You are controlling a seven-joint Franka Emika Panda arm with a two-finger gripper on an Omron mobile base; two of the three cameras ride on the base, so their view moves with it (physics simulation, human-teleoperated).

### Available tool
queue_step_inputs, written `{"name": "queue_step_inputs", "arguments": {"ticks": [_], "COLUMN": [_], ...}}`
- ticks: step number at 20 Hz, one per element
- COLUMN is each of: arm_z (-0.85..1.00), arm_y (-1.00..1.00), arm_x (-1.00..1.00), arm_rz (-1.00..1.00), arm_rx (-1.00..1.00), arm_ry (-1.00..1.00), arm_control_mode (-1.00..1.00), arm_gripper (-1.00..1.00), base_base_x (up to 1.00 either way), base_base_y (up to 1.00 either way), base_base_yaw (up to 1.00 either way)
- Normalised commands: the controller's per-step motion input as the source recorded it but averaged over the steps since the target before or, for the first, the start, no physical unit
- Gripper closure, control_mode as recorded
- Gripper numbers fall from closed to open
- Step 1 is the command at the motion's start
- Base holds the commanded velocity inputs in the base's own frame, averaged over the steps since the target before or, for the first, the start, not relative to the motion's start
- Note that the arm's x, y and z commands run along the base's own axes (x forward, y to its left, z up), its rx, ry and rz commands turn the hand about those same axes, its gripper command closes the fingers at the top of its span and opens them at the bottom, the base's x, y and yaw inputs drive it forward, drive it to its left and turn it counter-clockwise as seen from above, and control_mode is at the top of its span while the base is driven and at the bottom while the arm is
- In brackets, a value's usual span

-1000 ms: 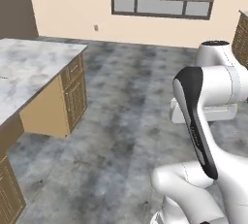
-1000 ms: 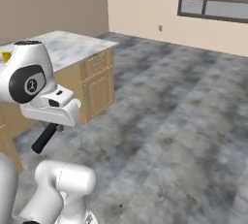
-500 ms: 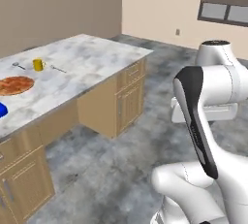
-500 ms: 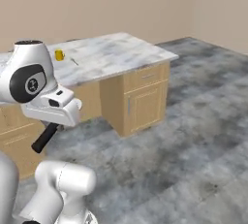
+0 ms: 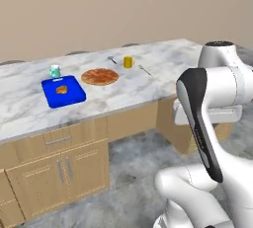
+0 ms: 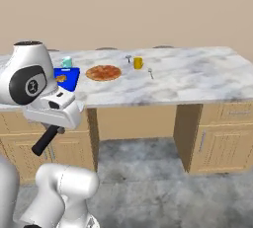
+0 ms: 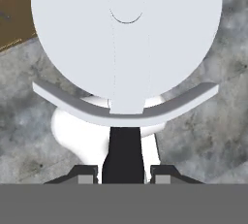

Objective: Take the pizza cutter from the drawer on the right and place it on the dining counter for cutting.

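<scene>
Pincer was clamped on the cutter's black handle; it should be carried level over the marble counter and set beside the pizza

Even, diffuse rendered light fills all views without glare, the white grey-veined marble tabletop bright and casting soft shade on the light-wood cabinets beneath it, while edges look slightly soft and the grey mottled floor dim.

A white marble dining counter with grey veins carries a blue tray, an orange-brown pizza, a yellow mug and a pale teal cup.
</scene>
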Motion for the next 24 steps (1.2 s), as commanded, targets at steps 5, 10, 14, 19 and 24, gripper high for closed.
{"name": "queue_step_inputs", "arguments": {"ticks": [5, 10, 14, 19, 24], "arm_z": [0.0, 0.0, 0.0, 0.0, 0.0], "arm_y": [0.0, 0.0, 0.0, 0.0, 0.0], "arm_x": [0.0, 0.0, 0.0, 0.0, 0.0], "arm_rz": [0.0, 0.0, 0.0, 0.0, 0.0], "arm_rx": [0.0, 0.0, 0.0, 0.0, 0.0], "arm_ry": [0.0, 0.0, 0.0, 0.0, 0.0], "arm_control_mode": [1.0, 1.0, 1.0, 1.0, 1.0], "arm_gripper": [1.0, 1.0, 1.0, 1.0, 1.0], "base_base_x": [0.67, 0.5, 0.58, 0.92, 0.69], "base_base_y": [-0.51, -0.71, -0.47, -0.16, -0.25], "base_base_yaw": [0.58, 0.36, 0.24, 0.02, -0.01]}}
